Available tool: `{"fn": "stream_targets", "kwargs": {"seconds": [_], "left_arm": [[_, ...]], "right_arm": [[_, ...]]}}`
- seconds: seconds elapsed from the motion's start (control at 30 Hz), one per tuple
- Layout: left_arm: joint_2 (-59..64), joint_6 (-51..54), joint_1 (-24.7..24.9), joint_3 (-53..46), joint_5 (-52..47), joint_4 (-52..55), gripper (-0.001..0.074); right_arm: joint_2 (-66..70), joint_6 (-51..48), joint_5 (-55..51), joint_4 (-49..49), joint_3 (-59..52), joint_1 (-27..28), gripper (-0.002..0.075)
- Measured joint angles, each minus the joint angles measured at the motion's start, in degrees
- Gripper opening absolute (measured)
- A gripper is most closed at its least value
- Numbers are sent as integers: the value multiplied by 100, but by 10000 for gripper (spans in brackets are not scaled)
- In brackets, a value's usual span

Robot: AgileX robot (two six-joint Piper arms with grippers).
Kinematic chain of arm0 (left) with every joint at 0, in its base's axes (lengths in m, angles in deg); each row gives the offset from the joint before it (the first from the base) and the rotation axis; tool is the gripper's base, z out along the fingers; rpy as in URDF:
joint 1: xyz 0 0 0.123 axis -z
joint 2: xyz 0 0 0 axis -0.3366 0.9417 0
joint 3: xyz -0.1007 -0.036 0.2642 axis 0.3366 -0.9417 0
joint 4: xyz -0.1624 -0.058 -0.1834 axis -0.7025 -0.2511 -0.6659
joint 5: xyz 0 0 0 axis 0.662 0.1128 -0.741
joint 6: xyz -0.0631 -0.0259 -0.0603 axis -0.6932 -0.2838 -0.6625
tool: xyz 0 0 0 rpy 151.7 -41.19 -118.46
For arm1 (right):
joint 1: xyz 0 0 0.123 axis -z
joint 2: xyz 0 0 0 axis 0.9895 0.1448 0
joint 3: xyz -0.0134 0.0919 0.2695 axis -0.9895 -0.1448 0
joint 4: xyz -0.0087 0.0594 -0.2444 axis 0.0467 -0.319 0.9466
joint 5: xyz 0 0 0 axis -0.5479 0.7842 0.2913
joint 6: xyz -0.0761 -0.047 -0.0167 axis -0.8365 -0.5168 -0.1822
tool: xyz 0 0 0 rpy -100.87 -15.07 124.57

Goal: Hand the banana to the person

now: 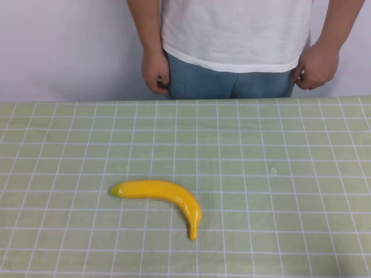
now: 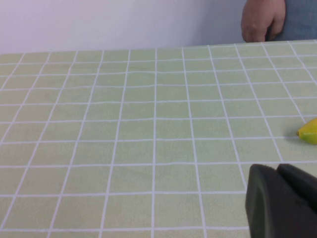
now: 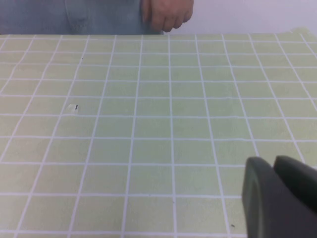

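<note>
The yellow banana (image 1: 165, 194) lies flat on the green checked tablecloth, left of centre and near the front, with its greenish tip pointing left. Its tip also shows in the left wrist view (image 2: 309, 132). The person (image 1: 237, 35) in a white T-shirt and jeans stands behind the table's far edge with both hands hanging down. My left gripper (image 2: 276, 168) is shut and empty, raised over the cloth and left of the banana. My right gripper (image 3: 274, 161) is shut and empty over the cloth on the right. Neither arm shows in the high view.
The tablecloth (image 1: 278, 145) covers the whole table up to the far edge by the person. A small speck (image 1: 273, 170) lies on the cloth right of centre. A plain white wall stands behind the person.
</note>
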State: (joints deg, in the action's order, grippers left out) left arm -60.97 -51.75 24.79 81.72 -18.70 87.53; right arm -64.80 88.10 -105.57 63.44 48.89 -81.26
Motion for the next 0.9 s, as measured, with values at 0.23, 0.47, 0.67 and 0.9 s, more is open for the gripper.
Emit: {"fn": "stream_targets", "kwargs": {"seconds": [0.23,0.47,0.67,0.9], "left_arm": [[0,0,0,0,11,-34,-4],[0,0,0,0,11,64,-4],[0,0,0,0,20,64,-4],[0,0,0,-11,130,-31,-4]], "right_arm": [[0,0,0,0,0,0,-7],[0,0,0,0,0,0,-7],[0,0,0,0,0,0,-7],[0,0,0,0,0,0,-7]]}}
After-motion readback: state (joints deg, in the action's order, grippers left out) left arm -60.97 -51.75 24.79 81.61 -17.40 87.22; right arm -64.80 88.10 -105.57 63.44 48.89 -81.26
